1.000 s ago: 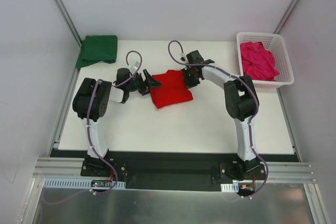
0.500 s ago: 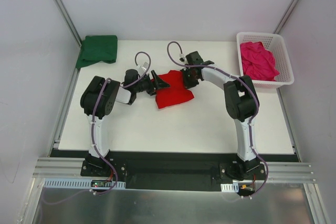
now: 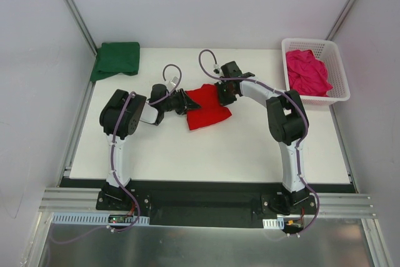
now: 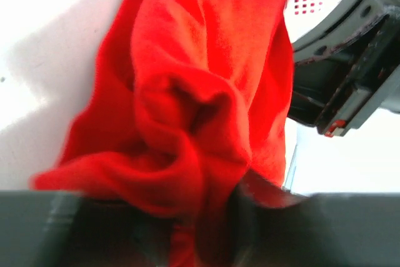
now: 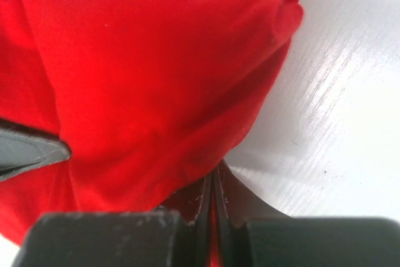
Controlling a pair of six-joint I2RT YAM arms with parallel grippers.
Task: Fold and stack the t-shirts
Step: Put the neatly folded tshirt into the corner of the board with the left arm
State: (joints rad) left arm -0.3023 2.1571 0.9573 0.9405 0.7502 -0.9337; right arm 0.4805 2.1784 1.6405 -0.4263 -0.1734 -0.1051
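Blur is swallowing the bottom of the left wrist view, where the left end effector (image 4: 200,220) is showing only as a dark band, so its fingertips are hard to make out. The red t-shirt (image 4: 200,79) is bunching into deep folds straight ahead of it and is running down into the gap between the fingers, so this end effector is clenching on the cloth's near edge. Past the cloth, off to its right, the right end effector (image 4: 344,85) is showing in part, cut off by the frame edge.

In the right wrist view the right end effector (image 5: 212,198) is pressing its fingers together, with only a thin sliver of red showing between them; it is pinching a fold of the red t-shirt (image 5: 144,79), which is filling most of the space ahead and hiding the desk (image 5: 337,110) there. A grey shape at the left edge is too cropped to identify.

From above, the left end effector (image 3: 183,101) and the right end effector (image 3: 223,94) are gripping opposite sides of the red t-shirt (image 3: 206,109), which is lying crumpled between them on the desk (image 3: 219,148).

Well to the right of the right end effector, the white basket (image 3: 340,70) is holding the pink t-shirt (image 3: 306,72), heaped loosely inside. Well to the left of the left end effector, the green t-shirt (image 3: 117,59) is lying folded at the far corner, partly hanging off the desk.
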